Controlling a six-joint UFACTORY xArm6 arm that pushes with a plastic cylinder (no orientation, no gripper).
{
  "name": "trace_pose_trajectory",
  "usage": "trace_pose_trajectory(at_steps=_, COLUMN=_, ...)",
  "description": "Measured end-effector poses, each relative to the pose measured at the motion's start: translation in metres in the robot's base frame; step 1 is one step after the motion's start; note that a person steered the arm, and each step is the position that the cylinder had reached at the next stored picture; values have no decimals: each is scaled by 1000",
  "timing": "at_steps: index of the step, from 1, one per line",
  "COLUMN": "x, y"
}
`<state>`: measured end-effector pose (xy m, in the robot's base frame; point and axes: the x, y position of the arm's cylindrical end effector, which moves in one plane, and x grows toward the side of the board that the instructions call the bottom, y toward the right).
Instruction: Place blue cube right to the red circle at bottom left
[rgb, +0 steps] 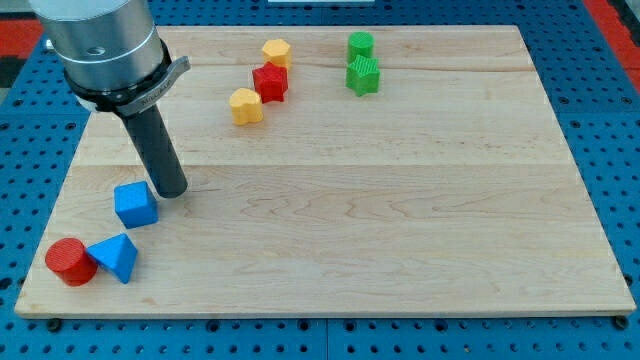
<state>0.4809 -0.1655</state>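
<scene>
The blue cube (135, 204) lies on the wooden board at the view's left. My tip (170, 190) stands just to the right of it and a little above, very close to its upper right edge. The red circle (70, 261) lies at the bottom left corner of the board. A blue triangular block (115, 257) sits right against the red circle's right side, below the blue cube.
Near the view's top lie a yellow block (276, 52), a red star-like block (270, 81) and another yellow block (246, 105). Two green blocks (360, 44) (363, 75) lie to their right. The board's left edge (60, 190) is close to the blue cube.
</scene>
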Motion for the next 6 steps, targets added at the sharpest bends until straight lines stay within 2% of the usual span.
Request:
trace_pose_trajectory(at_steps=2, x=7, y=-32)
trace_pose_trajectory(at_steps=6, x=20, y=-47)
